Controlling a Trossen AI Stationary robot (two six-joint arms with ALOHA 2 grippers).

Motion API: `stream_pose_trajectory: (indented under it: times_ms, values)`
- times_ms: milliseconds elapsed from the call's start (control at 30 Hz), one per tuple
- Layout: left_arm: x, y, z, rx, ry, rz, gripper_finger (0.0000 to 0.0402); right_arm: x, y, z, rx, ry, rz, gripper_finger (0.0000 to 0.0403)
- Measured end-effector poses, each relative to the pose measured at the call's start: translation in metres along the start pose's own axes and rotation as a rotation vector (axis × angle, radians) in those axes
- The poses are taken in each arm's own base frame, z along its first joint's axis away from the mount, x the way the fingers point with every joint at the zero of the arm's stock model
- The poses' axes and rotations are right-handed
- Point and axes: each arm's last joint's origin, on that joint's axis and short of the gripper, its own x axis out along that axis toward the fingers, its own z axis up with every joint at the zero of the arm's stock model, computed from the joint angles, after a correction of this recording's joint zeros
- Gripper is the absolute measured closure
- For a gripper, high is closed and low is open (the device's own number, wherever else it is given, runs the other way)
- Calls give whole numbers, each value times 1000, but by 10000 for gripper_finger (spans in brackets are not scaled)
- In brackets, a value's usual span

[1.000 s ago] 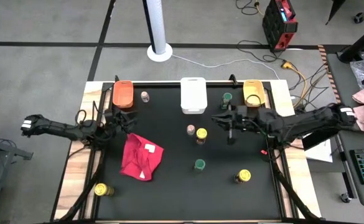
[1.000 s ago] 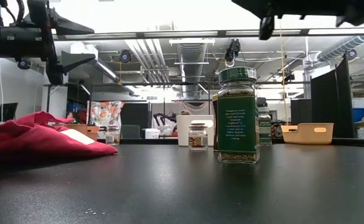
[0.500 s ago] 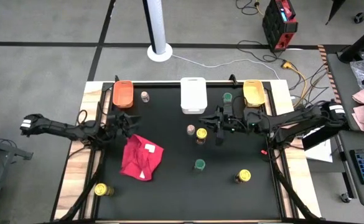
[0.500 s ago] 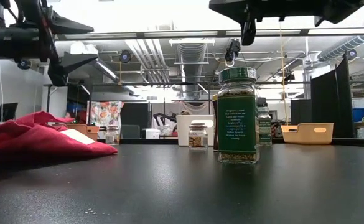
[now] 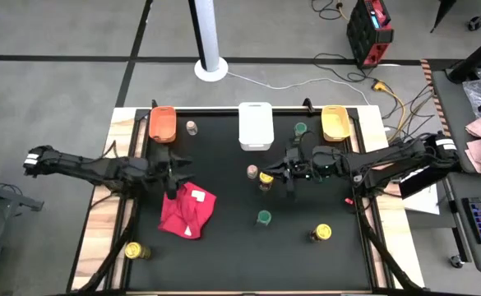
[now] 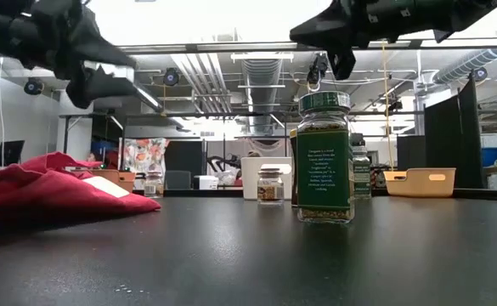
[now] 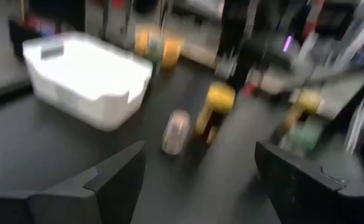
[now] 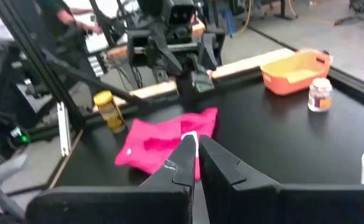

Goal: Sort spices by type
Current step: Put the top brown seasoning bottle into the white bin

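Observation:
Several small spice jars stand upright on the black table. A pink-lidded jar (image 5: 252, 171) and a yellow-lidded jar (image 5: 265, 177) stand side by side at the middle. A green-lidded jar (image 5: 263, 217) stands nearer, large in the low view (image 6: 324, 157). My right gripper (image 5: 287, 176) hovers just right of the yellow-lidded jar, shut (image 8: 195, 148), touching nothing. My left gripper (image 5: 177, 168) hangs open (image 7: 197, 152) over the far edge of the red cloth (image 5: 187, 207), facing the middle pair.
An orange bin (image 5: 163, 123), a white bin (image 5: 255, 125) and a yellow bin (image 5: 334, 122) line the far edge. Other jars: pink-lidded (image 5: 191, 127) by the orange bin, green-lidded (image 5: 300, 129) by the yellow bin, yellow-lidded near right (image 5: 321, 233) and near-left corner (image 5: 132, 250).
My right gripper has moved toward the table's left and come lower, ending beside the yellow-lidded jar at the middle. My left gripper has moved toward the table's right, out over the far edge of the red cloth. No jar has moved.

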Motion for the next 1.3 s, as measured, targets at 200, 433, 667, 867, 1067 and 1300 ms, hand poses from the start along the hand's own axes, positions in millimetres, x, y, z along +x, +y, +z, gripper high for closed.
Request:
stream_pose_trajectory:
  times_ms: [200,433,667,867,1067,1300]
  values:
    - [6,-10,9,19,235,81,116,-3,-2,-5,-6,66,-20,390]
    - [17,-23,8,11,450,172,116,-11,-1,-2,-61,90,-24,390]
    - [33,-38,10,56,565,214,116,-15,0,3,-59,64,-18,390]
    - [47,-49,26,175,516,293,116,-15,0,2,-59,66,-18,390]
    - [57,-51,43,289,497,400,116,-15,0,2,-59,63,-18,390]
    - [71,-35,51,355,573,402,116,-15,-1,2,-250,73,-22,390]
